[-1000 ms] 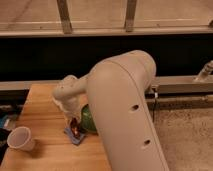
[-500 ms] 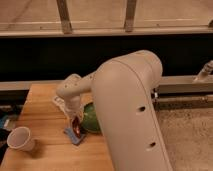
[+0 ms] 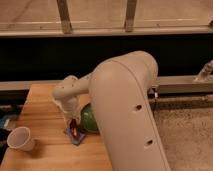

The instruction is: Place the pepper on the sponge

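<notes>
Cup, white, stood at far left of wooden table, well apart from the rest. Gripper was low over table, pointing down, just left of green bowl. Pepper showed as a slim red streak, roughly upright, directly under gripper and over sponge. Couldn't tell if pepper touched the pad or hung just above it. Couldn't tell grip state either: apart or clamped, not visible. Sponge lay flat, blue-grey, close beside bowl. Handling, by judgement: pepper light, glossy so prob. slippery, firm but bruisable; best taken across mid-body w/ gentle squeeze. Round and slim, so it could roll off. Sponge soft, light, might shift if nudged. Arm filled the right foreground.
</notes>
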Motion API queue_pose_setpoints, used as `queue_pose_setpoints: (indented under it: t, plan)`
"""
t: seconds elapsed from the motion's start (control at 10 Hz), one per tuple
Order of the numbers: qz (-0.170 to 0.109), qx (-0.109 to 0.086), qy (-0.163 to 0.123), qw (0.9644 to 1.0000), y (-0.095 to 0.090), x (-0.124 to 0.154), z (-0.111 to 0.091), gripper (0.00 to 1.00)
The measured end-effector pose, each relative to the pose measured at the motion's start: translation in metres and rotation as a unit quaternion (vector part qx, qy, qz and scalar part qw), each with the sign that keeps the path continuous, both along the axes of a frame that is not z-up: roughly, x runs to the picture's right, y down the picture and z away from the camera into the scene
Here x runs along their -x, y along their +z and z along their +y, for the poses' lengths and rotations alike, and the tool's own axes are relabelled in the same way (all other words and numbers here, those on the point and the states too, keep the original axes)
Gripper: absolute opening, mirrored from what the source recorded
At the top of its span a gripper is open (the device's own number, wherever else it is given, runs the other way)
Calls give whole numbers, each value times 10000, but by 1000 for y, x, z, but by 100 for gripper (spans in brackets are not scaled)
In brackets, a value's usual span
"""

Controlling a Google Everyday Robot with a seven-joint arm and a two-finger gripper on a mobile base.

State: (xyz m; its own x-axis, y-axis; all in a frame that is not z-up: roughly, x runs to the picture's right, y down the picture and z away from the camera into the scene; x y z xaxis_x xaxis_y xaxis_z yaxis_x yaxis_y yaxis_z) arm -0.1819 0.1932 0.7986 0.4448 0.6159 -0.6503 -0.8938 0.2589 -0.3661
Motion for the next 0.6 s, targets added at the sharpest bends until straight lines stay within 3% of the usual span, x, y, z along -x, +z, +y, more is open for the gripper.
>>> queue_pose_setpoints:
  t: [0.6]
  plan:
    - [-26,40,30,10000,1,2,2,80]
